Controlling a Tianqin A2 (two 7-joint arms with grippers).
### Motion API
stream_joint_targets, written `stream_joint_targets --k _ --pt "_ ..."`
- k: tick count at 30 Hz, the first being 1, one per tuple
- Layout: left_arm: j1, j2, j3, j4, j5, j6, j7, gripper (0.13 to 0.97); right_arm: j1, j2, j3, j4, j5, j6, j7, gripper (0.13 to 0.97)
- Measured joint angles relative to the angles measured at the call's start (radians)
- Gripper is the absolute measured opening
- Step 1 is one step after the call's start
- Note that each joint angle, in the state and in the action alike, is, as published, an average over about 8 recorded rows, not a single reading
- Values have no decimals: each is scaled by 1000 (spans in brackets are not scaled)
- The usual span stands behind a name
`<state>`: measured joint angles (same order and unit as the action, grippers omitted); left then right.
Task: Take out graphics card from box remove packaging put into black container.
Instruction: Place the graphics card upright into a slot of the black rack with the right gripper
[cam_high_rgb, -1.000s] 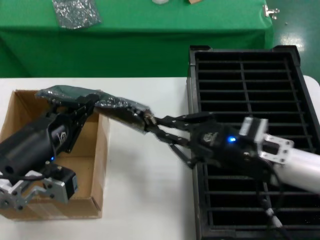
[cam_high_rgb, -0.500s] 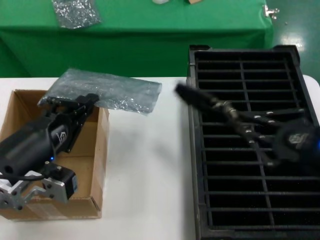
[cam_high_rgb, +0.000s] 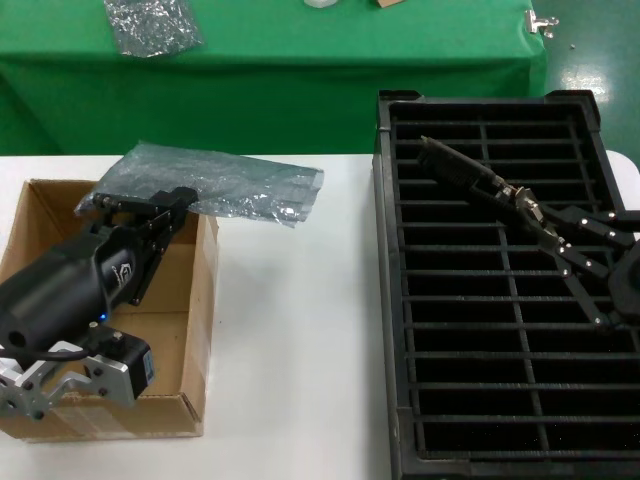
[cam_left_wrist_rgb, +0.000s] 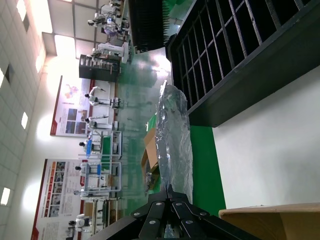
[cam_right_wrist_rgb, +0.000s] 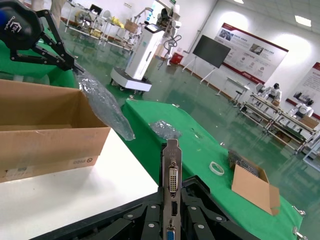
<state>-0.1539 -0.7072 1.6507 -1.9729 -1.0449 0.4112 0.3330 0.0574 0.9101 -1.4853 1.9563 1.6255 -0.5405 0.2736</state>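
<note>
Now the right gripper (cam_high_rgb: 528, 212) is over the black container (cam_high_rgb: 384, 300), near its far end, and its fingers are clamped on the graphics card (cam_high_rgb: 462, 172). The card is bare — no bag on it — and it sticks out from the fingertips, tilted, above the slots of the container. In the right wrist view the card's silver end bracket (cam_right_wrist_rgb: 172, 172) stands up between the fingers, with a blue port low down on it.

The left gripper (cam_high_rgb: 140, 212) is well away from the black container, over the far end of the box (cam_high_rgb: 196, 300). Its fingers are pinched together on one edge of the packaging (cam_high_rgb: 230, 182). The shiny, wrinkly bag hangs out flat from the fingertips toward the black container, above the white table (cam_high_rgb: 300, 350) — it does not reach the container.

Beyond the black container's far end there is a green table (cam_high_rgb: 300, 60). A smaller, lumpy silver bag (cam_high_rgb: 150, 22) lies on it, far off to the side.
</note>
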Motion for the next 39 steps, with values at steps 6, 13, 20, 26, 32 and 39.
stream_joint_targets --k 6,13,20,26,32,39 --pt "0 0 0 0 0 0 0 139 -3 0 -1 1 0 4 -1 187" --pt "0 0 0 0 0 0 0 139 -1 0 -3 1 -3 4 0 187" --pt "0 0 0 0 0 0 0 139 102 -23 -98 8 -136 -30 57 187" --pt "0 0 0 0 0 0 0 139 260 5 -197 21 -253 -164 107 187" --pt "0 0 0 0 0 0 0 139 461 75 -287 6 -273 -400 137 187" --pt "0 0 0 0 0 0 0 139 725 96 -401 -21 -269 -702 202 187"
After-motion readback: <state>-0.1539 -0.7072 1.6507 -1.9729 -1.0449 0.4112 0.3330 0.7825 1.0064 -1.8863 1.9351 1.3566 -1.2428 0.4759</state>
